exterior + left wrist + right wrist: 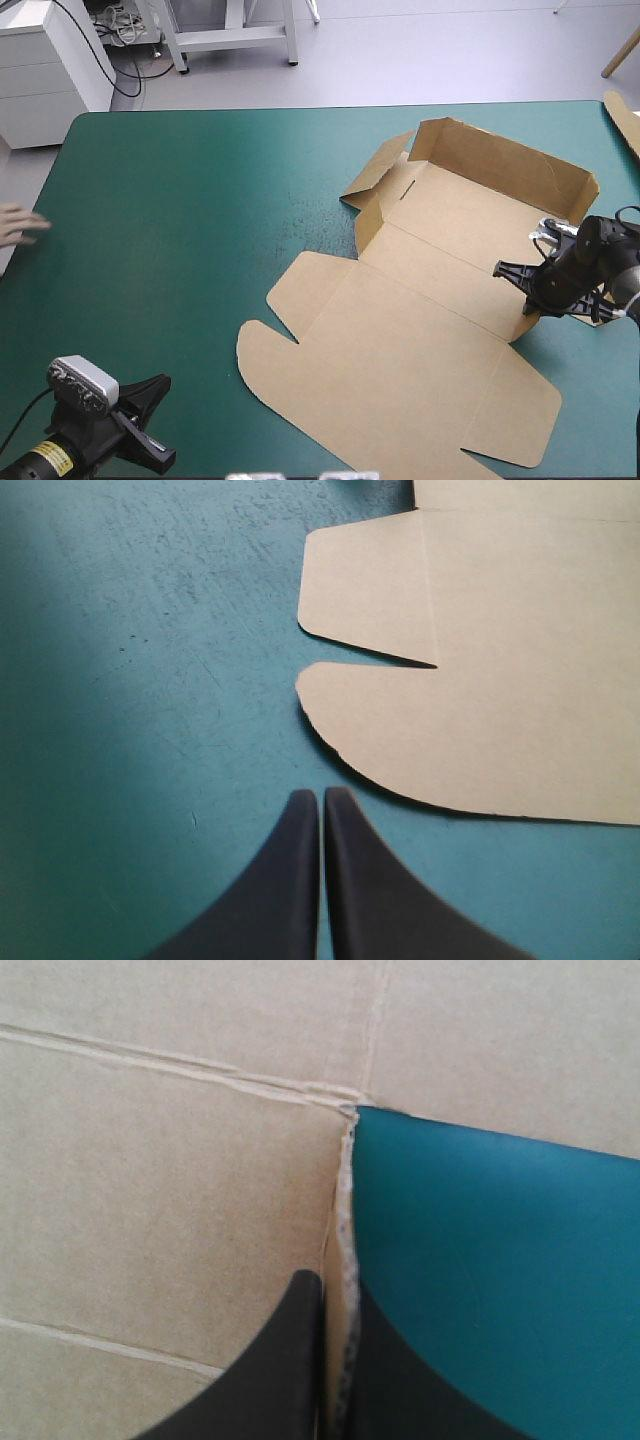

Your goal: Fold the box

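Brown box (430,290): far walls raised, lid flat on bench (180,200). Right jaws pinch side wall; left jaws clenched, empty.

your table (180,200), teal-green cover, brown box (420,330) lying right of centre, near panels flat on it, far walls raised, spare board (625,120) at the far right edge

The box (400,340) is plain brown, the cover (180,220) teal-green, the fingers (285,890) black
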